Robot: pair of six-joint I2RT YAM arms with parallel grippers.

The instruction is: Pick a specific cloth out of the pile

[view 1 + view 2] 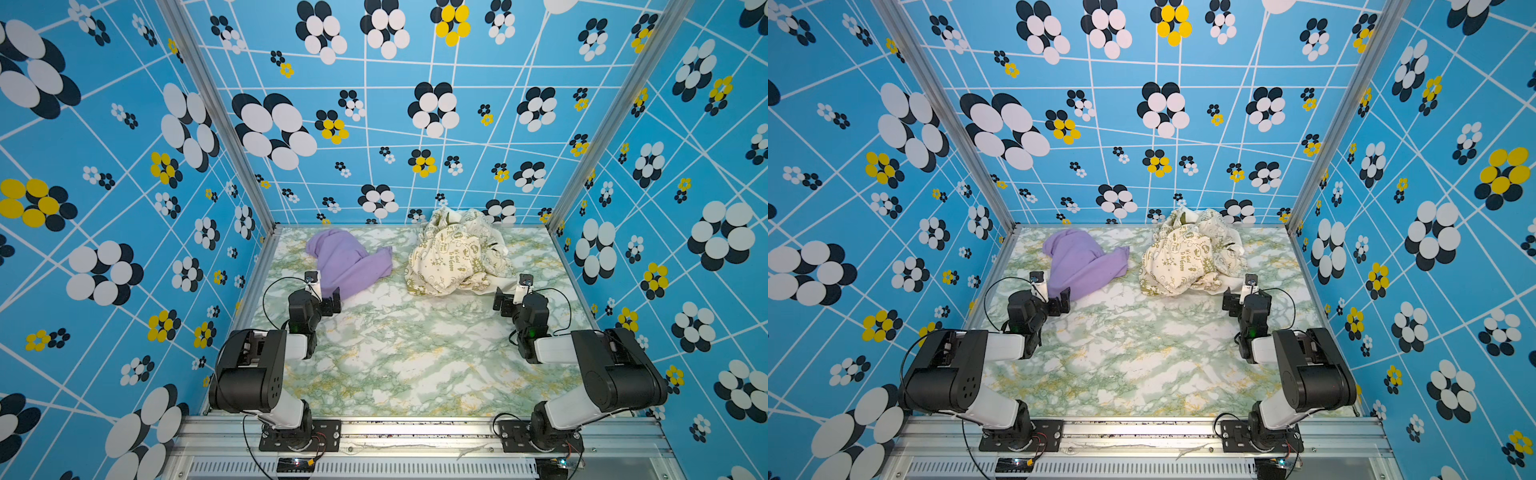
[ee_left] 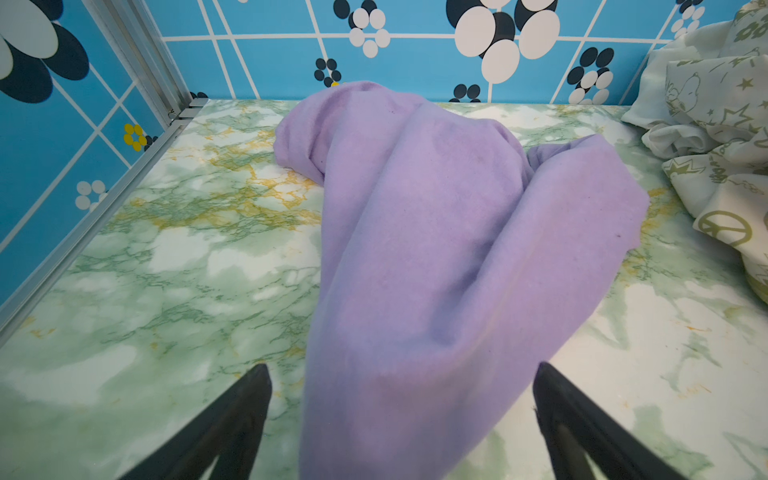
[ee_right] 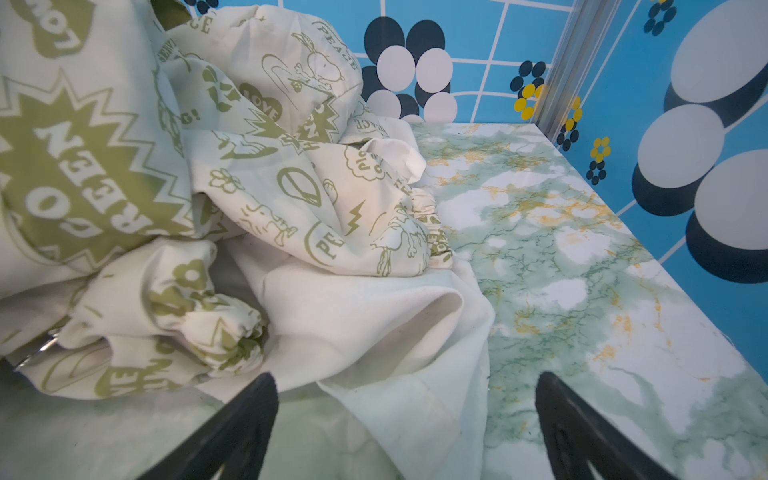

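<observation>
The left gripper (image 1: 328,301) stands with its jaws spread wide, low over the marble table (image 1: 415,353). In the left wrist view the near end of the cloth (image 2: 436,249) lies between the jaws, not pinched. The right gripper (image 1: 505,301) is spread as well, at the near edge of the pile (image 1: 453,253). Both arms are folded, with the elbows high near the front rail. The lavender cloth lies bunched on the table, left of the pile and apart from it.
</observation>
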